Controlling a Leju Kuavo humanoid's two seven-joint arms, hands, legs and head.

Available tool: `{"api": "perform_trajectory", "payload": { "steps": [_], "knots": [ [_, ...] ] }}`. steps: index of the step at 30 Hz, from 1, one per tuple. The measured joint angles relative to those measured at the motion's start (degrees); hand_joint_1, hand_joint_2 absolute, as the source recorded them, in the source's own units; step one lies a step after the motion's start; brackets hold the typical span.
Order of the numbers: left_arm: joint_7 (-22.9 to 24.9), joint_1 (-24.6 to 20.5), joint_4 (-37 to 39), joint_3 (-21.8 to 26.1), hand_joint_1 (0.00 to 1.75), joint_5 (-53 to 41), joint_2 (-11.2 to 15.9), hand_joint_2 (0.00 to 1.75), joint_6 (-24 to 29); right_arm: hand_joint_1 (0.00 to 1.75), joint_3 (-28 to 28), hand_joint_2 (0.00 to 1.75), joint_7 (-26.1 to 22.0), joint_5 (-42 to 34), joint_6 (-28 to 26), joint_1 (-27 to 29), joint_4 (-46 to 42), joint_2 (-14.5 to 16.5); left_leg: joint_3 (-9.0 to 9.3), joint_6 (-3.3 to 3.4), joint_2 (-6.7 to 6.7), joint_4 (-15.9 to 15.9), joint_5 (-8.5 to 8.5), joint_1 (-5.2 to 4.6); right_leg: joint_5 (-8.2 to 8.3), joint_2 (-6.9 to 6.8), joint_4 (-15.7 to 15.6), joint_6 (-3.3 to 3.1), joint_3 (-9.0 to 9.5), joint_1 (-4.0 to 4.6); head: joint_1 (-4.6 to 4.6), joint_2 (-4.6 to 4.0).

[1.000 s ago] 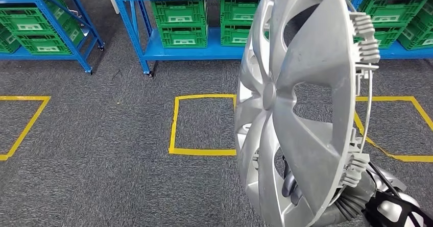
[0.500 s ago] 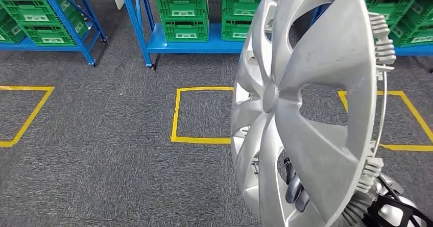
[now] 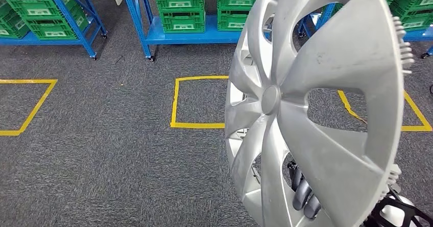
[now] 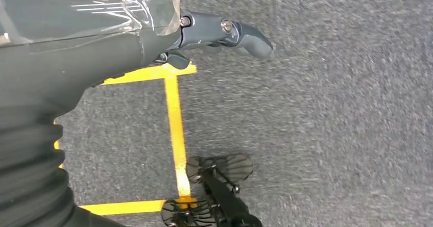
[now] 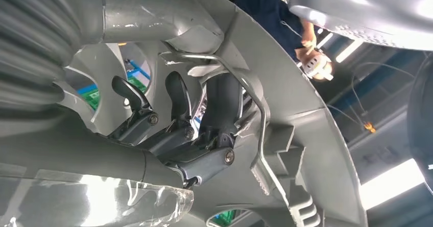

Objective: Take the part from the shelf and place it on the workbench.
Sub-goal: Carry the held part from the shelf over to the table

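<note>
The part is a large silver wheel cover (image 3: 306,84), held upright and close to the head camera, its spoked face turned towards me. My right hand (image 3: 303,196) grips its lower rim, dark fingers hooked through a gap between spokes. In the right wrist view those fingers (image 5: 176,117) curl round the rim and wire ring on the back of the wheel cover (image 5: 286,130). My left hand (image 4: 204,28) hangs over the carpet, fingers stretched out with nothing in them.
Blue shelves (image 3: 153,35) with green crates (image 3: 183,14) stand at the far side of the grey carpet. Yellow tape squares (image 3: 176,102) mark the floor. A person in dark blue (image 5: 268,10) shows behind the wheel cover.
The whole view has shifted, so the shelves sit higher in the picture. The wheel cover now looms larger and faces me more squarely, still in my right hand.
</note>
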Motion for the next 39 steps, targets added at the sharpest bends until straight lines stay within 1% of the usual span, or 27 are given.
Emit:
{"api": "perform_trajectory", "payload": {
  "steps": [2, 3, 4, 5, 7, 9, 10, 11, 13, 14, 15, 17, 19, 20, 21, 22, 24, 25, 27, 28, 30, 32, 34, 35, 36, 37, 39],
  "knots": [
    [0.3, 0.2, -0.4, 0.0, 0.0, 0.1, 0.0, 1.75, -0.3, 1.61, 0.1, 1.75, 0.1, -0.8, 0.3, 0.0, 0.1, 0.2, -1.24, -0.78, -0.16, 6.8, -5.95, 0.39, 1.31, -0.09, 0.0, -0.24, -1.43, 0.02, -0.16, 0.0],
    [0.3, 0.3, -0.7, 0.1, 0.0, 0.1, 0.1, 1.75, -0.6, 1.61, 0.1, 1.75, 0.1, -1.3, 0.6, 0.0, 0.1, 0.3, -1.65, -1.02, -0.17, 10.2, -7.25, 0.57, 1.94, -0.24, 0.1, -0.19, -2.13, 0.04, -0.18, 0.0],
    [0.3, 0.4, -0.9, 0.1, 0.0, 0.0, 0.1, 1.75, -0.8, 1.61, 0.1, 1.75, 0.2, -1.7, 0.8, 0.1, 0.2, 0.3, -1.49, -1.16, -0.16, 12.4, -7.14, 0.72, 2.53, -0.47, 0.1, -0.1, -2.8, 0.05, -0.19, 0.0],
    [0.1, 0.4, -1.0, 0.1, 0.0, -0.2, 0.2, 1.75, -0.8, 1.61, 0.1, 1.75, 0.3, -1.9, 1.1, 0.1, 0.3, 0.3, -0.41, -1.21, -0.12, 12.7, -5.92, 0.83, 3.1, -0.77, 0.1, 0.03, -3.4, 0.04, -0.2, 0.0],
    [-0.4, 0.3, -1.0, 0.1, 0.0, -0.7, 0.4, 1.75, -0.7, 1.61, 0.3, 1.75, 0.8, -2.0, 1.5, 0.1, 0.3, 0.3, 4.89, -0.98, 0.62, 7.1, -3.35, 0.87, 3.98, -1.36, 0.1, 0.43, -4.23, 0.04, -0.22, 0.0],
    [-0.9, 0.0, -1.0, 0.1, 0.0, -1.1, 0.8, 1.75, -0.4, 1.61, 0.4, 1.75, 1.2, -1.9, 1.8, 0.1, 0.3, 0.3, 10.82, -0.31, 2.16, -1.4, -3.91, 0.4, 4.63, -2.2, 0.2, 1.03, -4.62, 0.17, -0.17, 0.0],
    [-1.1, -0.1, -1.0, 0.1, 0.0, -1.3, 0.9, 1.75, -0.1, 1.61, 0.6, 1.75, 1.2, -1.7, 1.9, 0.0, 0.3, 0.3, 12.32, 0.09, 2.64, -4.0, -4.61, 0.08, 4.89, -2.75, 0.2, 1.35, -4.69, 0.22, -0.16, 0.0],
    [-1.3, -0.2, -0.9, 0.1, 0.0, -1.5, 1.1, 1.75, 0.2, 1.61, 0.8, 1.75, 1.3, -1.6, 2.1, -0.1, 0.4, 0.3, 12.61, 0.54, 2.59, -5.2, -5.08, -0.24, 5.14, -3.39, 0.1, 1.74, -4.73, 0.24, -0.14, 0.0],
    [-1.8, -0.2, -0.8, 0.2, 0.0, -2.0, 1.4, 1.75, 0.5, 1.61, 1.3, 1.75, 1.3, -1.3, 2.3, -0.4, 0.4, 0.3, 12.17, 1.53, 1.68, -5.9, -4.36, -0.39, 5.26, -3.99, 0.2, 2.33, -4.86, 0.13, -0.14, 0.0],
    [-1.9, -0.2, -0.7, 0.3, 0.0, -2.2, 1.5, 1.75, 0.6, 1.61, 1.5, 1.75, 1.4, -1.2, 2.3, -0.6, 0.4, 0.3, 11.98, 2.05, 1.2, -6.2, -3.79, -0.33, 4.5, -3.49, 1.2, 2.34, -5.37, 0.09, -0.1, 0.0],
    [-2.1, -0.2, -0.6, 0.4, 0.0, -2.4, 1.6, 1.75, 0.6, 1.61, 1.7, 1.75, 1.5, -1.1, 2.3, -0.8, 0.5, 0.2, 11.83, 2.48, 0.76, -6.5, -3.17, -0.25, 3.1, -2.61, 3.4, 2.14, -6.33, 0.08, -0.04, 0.0],
    [-2.3, -0.3, -0.3, 0.5, 0.0, -2.7, 1.7, 1.75, 0.7, 1.61, 2.1, 1.75, 1.8, -1.1, 2.3, -1.0, 0.6, 0.2, 10.96, 3.0, -0.22, -6.6, -2.2, -0.36, -1.03, -0.76, 11.1, 1.46, -9.41, 0.15, 0.09, 0.0],
    [-2.3, -0.3, 0.1, 0.6, 0.0, -2.9, 1.7, 1.75, 0.7, 1.61, 2.5, 1.75, 2.0, -1.1, 2.3, -1.0, 0.9, 0.2, 10.0, 3.18, -1.42, -6.4, -1.51, -0.68, -3.32, -0.16, 16.6, 1.42, -11.06, 0.23, 0.13, 0.0],
    [-2.3, -0.3, 0.2, 0.6, 0.0, -2.9, 1.7, 1.75, 0.7, 1.61, 2.7, 1.75, 2.1, -1.1, 2.3, -1.0, 1.1, 0.1, 9.62, 3.18, -2.07, -6.3, -1.26, -0.79, -3.09, -0.04, 16.0, 1.67, -10.26, 0.26, 0.13, 0.0],
    [-2.3, -0.3, 0.3, 0.7, 0.0, -2.9, 1.7, 1.75, 0.7, 1.61, 2.8, 1.75, 2.1, -1.1, 2.3, -1.1, 1.2, 0.1, 9.3, 3.14, -2.75, -6.0, -1.1, -0.85, -2.08, 0.19, 13.1, 1.97, -8.33, 0.3, 0.12, 0.0],
    [-2.3, -0.3, 0.4, 0.7, 0.0, -2.9, 1.7, 1.75, 0.8, 1.61, 3.0, 1.75, 2.1, -1.1, 2.3, -1.2, 1.3, 0.1, 8.97, 3.08, -3.41, -5.7, -1.01, -0.86, -0.77, 0.92, 8.7, 2.16, -5.7, 0.33, 0.14, 0.0],
    [-2.4, -0.3, 0.5, 0.8, 0.0, -2.9, 1.7, 1.75, 0.8, 1.61, 3.3, 1.75, 2.1, -1.2, 2.5, -1.7, 1.5, 0.0, 8.12, 2.78, -4.48, -4.8, -0.96, -1.0, 0.94, 2.36, 1.9, 1.83, -1.96, 0.5, 0.11, 0.0],
    [-2.4, -0.3, 0.5, 0.9, 0.0, -2.9, 1.7, 1.75, 0.8, 1.61, 3.5, 1.75, 2.2, -1.2, 2.6, -1.9, 1.6, 0.0, 7.7, 2.55, -4.89, -4.4, -0.9, -1.0, 1.2, 2.76, 0.4, 1.47, -1.25, 0.62, 0.08, 0.0],
    [-2.3, -0.3, 0.5, 1.3, 0.0, -3.0, 1.6, 1.75, 0.6, 1.61, 3.9, 1.75, 2.3, -1.3, 2.6, -2.2, 1.8, 0.0, 7.09, 1.95, -5.6, -4.2, -0.59, -0.93, 1.46, 2.06, 0.2, 0.77, -1.35, 0.69, 0.08, 0.0],
    [-2.3, -0.3, 0.4, 1.6, 0.0, -3.0, 1.5, 1.75, 0.6, 1.61, 4.1, 1.75, 2.4, -1.3, 2.6, -2.3, 1.9, 0.0, 6.79, 1.63, -5.53, -4.0, -0.67, -0.91, 1.63, 1.62, 0.1, 0.52, -1.32, 0.57, 0.06, 0.0],
    [-2.3, -0.4, 0.3, 2.1, 0.0, -3.0, 1.5, 1.75, 0.4, 1.61, 4.5, 1.75, 2.5, -1.3, 2.6, -2.6, 2.1, 0.0, 5.36, 0.8, -3.9, -1.2, -2.43, -0.79, 1.91, 0.61, -0.1, 0.01, -1.28, 0.17, -0.37, 0.0],
    [-2.3, -0.5, 0.2, 2.3, 0.0, -3.0, 1.5, 1.75, 0.4, 1.61, 4.8, 1.75, 2.5, -1.4, 2.6, -2.7, 2.1, -0.1, 2.14, -0.18, -1.69, 5.8, -5.97, -0.16, 1.96, -0.48, -0.1, -0.2, -1.33, 0.18, -0.83, 0.0],
    [-2.3, -0.6, 0.2, 2.5, 0.0, -3.2, 1.5, 1.75, 0.5, 1.61, 5.1, 1.75, 2.6, -1.4, 2.6, -2.8, 2.3, -0.1, -0.64, -0.88, -0.85, 11.7, -7.92, 0.57, 1.97, -1.7, -0.1, -0.22, -1.44, 0.21, -0.86, 0.0],
    [-2.3, -0.6, 0.2, 2.7, 0.0, -3.3, 1.4, 1.75, 0.7, 1.61, 5.3, 1.75, 2.6, -1.5, 2.6, -2.8, 2.5, -0.1, -0.63, -1.09, -0.61, 11.8, -7.43, 0.87, 1.96, -2.31, -0.1, -0.21, -1.45, 0.2, -0.87, 0.0],
    [-2.3, -0.7, 0.2, 2.8, 0.0, -3.5, 1.4, 1.75, 0.9, 1.61, 5.5, 1.75, 2.7, -1.5, 2.6, -2.9, 2.6, -0.1, 0.68, -1.19, -0.24, 9.3, -5.94, 1.08, 1.93, -2.88, -0.1, -0.16, -1.42, 0.18, -0.87, 0.0],
    [-2.3, -0.7, 0.2, 3.0, 0.0, -3.6, 1.4, 1.75, 1.2, 1.61, 5.7, 1.75, 2.8, -1.5, 2.6, -3.0, 2.6, -0.1, 2.88, -1.18, 0.63, 5.3, -4.01, 1.19, 1.89, -3.39, -0.1, -0.1, -1.35, 0.19, -0.89, 0.0],
    [-2.2, -1.0, 0.2, 3.3, 0.0, -3.9, 1.4, 1.75, 2.0, 1.61, 6.1, 1.75, 2.9, -1.5, 2.6, -3.4, 2.7, -0.1, 6.73, -0.79, 2.87, -2.1, -1.7, 0.77, 1.78, -4.3, -0.1, 0.26, -1.27, 0.39, -0.85, 0.0]
  ]
}}
